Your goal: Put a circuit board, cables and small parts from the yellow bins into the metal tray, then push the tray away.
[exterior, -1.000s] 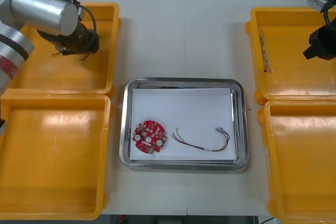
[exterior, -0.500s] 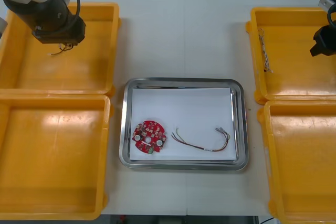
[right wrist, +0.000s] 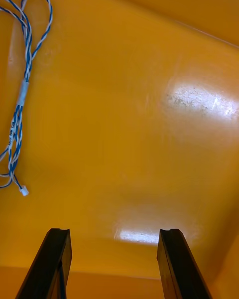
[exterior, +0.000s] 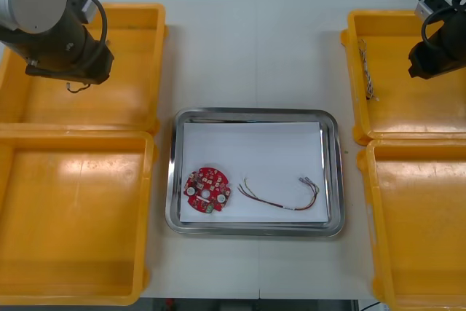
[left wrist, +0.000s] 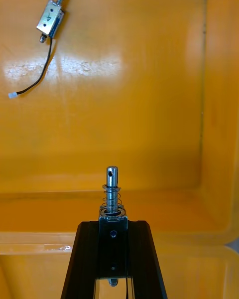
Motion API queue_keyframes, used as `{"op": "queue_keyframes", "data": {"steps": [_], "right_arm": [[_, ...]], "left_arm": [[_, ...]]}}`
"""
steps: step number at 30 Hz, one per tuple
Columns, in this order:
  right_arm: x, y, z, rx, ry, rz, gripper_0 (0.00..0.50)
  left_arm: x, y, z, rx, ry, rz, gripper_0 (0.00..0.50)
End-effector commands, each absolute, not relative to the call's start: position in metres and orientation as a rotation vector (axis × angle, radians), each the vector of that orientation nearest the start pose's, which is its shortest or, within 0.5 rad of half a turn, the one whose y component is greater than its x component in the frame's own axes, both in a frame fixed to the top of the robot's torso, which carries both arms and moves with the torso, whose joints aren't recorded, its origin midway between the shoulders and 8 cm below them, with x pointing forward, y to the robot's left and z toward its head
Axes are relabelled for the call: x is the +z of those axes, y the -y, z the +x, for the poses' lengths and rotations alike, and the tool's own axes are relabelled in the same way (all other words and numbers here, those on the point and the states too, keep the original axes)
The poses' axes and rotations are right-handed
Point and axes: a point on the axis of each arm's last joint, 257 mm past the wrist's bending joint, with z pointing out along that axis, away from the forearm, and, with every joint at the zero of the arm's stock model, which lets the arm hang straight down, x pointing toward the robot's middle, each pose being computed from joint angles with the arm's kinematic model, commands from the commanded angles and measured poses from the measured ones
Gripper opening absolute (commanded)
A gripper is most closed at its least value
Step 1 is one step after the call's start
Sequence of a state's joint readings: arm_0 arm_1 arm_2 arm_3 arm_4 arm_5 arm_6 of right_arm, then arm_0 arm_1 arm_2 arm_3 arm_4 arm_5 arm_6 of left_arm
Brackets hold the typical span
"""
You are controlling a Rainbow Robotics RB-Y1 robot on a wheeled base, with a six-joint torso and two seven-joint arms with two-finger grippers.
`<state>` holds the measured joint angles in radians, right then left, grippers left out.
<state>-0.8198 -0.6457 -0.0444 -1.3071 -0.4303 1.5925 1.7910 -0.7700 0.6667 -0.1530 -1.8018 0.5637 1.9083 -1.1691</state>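
Observation:
My left gripper (left wrist: 112, 224) is shut on a small metal part (left wrist: 112, 194) with a spring and pin, held above the floor of the far left yellow bin (exterior: 138, 100). A second small metal part (left wrist: 50, 20) with a thin black lead lies farther off in that bin. My right gripper (right wrist: 114, 264) stands open over the far right yellow bin (exterior: 400, 118), with nothing between its fingers. The twisted blue and white cable (right wrist: 20, 94) lies off to one side of it. The metal tray (exterior: 331, 172) holds a red circuit board (exterior: 207, 191) and a red and yellow cable (exterior: 280, 198).
The two near yellow bins (exterior: 73, 282) (exterior: 419, 282) sit at either side of the tray. Bare table lies beyond the tray, between the two far bins.
The left arm has shifted slightly over the far left bin, carrying the small metal part. The right arm has shifted slightly left over the far right bin.

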Motion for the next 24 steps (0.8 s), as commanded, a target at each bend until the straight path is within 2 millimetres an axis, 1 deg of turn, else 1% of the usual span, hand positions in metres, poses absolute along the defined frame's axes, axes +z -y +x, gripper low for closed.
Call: {"op": "queue_keyframes", "data": {"steps": [1, 2, 4, 6, 7, 9, 10, 12, 13, 15, 19, 21, 23, 24], "right_arm": [[-0.116, 0.359, 0.599, -0.226, -2.506, -0.244, 0.5], [-0.117, 0.361, 0.599, -0.212, -2.509, -0.209, 0.5], [-0.121, 0.36, 0.599, -0.184, -2.519, -0.155, 0.5], [-0.123, 0.357, 0.6, -0.155, -2.52, -0.103, 0.5], [-0.124, 0.357, 0.6, -0.15, -2.521, -0.088, 0.5], [-0.128, 0.351, 0.6, -0.114, -2.526, -0.03, 0.5], [-0.13, 0.35, 0.599, -0.103, -2.53, -0.017, 0.5], [-0.138, 0.344, 0.598, -0.063, -2.539, 0.052, 0.5], [-0.14, 0.342, 0.597, -0.056, -2.541, 0.065, 0.5], [-0.145, 0.337, 0.596, -0.03, -2.547, 0.109, 0.5], [-0.151, 0.331, 0.596, 0.004, -2.549, 0.159, 0.5], [-0.157, 0.325, 0.597, 0.029, -2.545, 0.18, 0.5], [-0.164, 0.325, 0.598, 0.042, -2.537, 0.186, 0.5], [-0.171, 0.325, 0.598, 0.045, -2.536, 0.191, 0.5]], "left_arm": [[-0.096, -0.258, 0.499, 0.137, -2.529, 0.134, 0.0], [-0.094, -0.247, 0.496, 0.111, -2.52, 0.156, 0.0], [-0.092, -0.235, 0.493, 0.075, -2.512, 0.178, 0.0], [-0.09, -0.217, 0.49, 0.03, -2.497, 0.201, 0.0], [-0.089, -0.213, 0.489, 0.02, -2.493, 0.208, 0.0], [-0.089, -0.197, 0.486, -0.007, -2.481, 0.234, 0.0], [-0.089, -0.193, 0.485, -0.01, -2.478, 0.241, 0.0], [-0.092, -0.176, 0.481, -0.019, -2.476, 0.283, 0.0], [-0.092, -0.173, 0.481, -0.019, -2.475, 0.291, 0.0], [-0.096, -0.158, 0.477, -0.028, -2.48, 0.312, 0.0], [-0.105, -0.136, 0.47, -0.043, -2.498, 0.318, 0.0], [-0.109, -0.119, 0.469, -0.064, -2.496, 0.327, 0.0], [-0.113, -0.108, 0.468, -0.078, -2.497, 0.334, 0.0], [-0.115, -0.1, 0.468, -0.088, -2.496, 0.339, 0.0]]}}
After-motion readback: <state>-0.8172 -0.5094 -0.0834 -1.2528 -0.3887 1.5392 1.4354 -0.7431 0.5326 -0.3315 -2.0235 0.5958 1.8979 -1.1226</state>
